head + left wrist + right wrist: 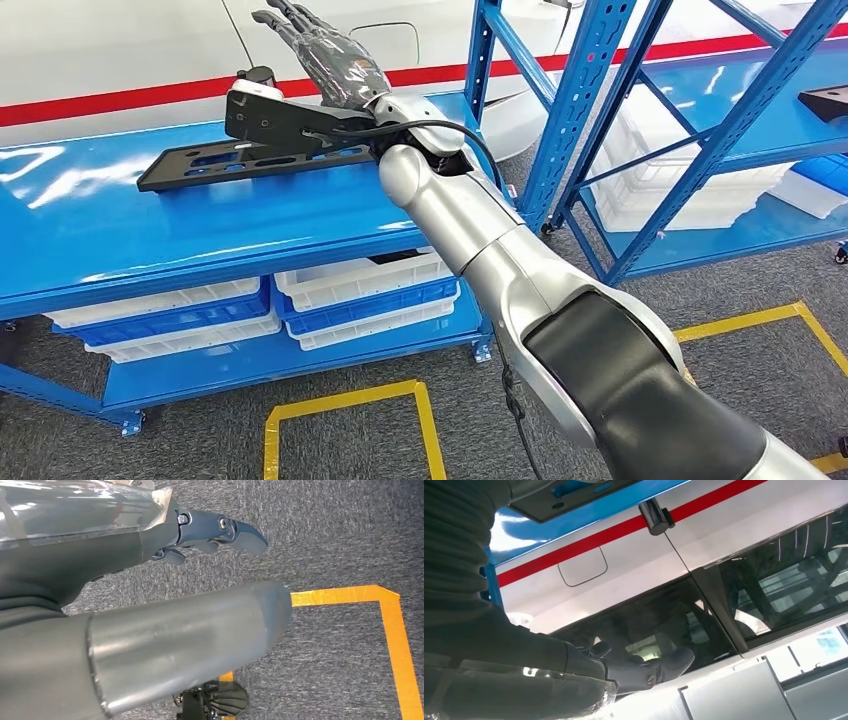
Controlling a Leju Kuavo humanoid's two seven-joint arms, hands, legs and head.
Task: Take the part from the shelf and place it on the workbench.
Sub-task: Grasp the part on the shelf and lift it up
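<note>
The part [235,162], a long flat black bracket with slots, lies on the blue workbench [150,235]. My right hand [325,48] hovers just above and behind the part's right end. Its fingers are stretched out and apart and hold nothing. The right wrist view looks past the outstretched fingers [664,664], with the part [551,497] and the bench edge beside the wrist. My left hand [215,532] hangs over the grey floor with nothing in it.
A white vehicle body with a red stripe [120,95] stands right behind the bench. White crates [360,290] sit on the bench's lower shelf. A blue rack [700,130] at the right holds white bins and another black part [825,100]. Yellow tape [345,400] marks the floor.
</note>
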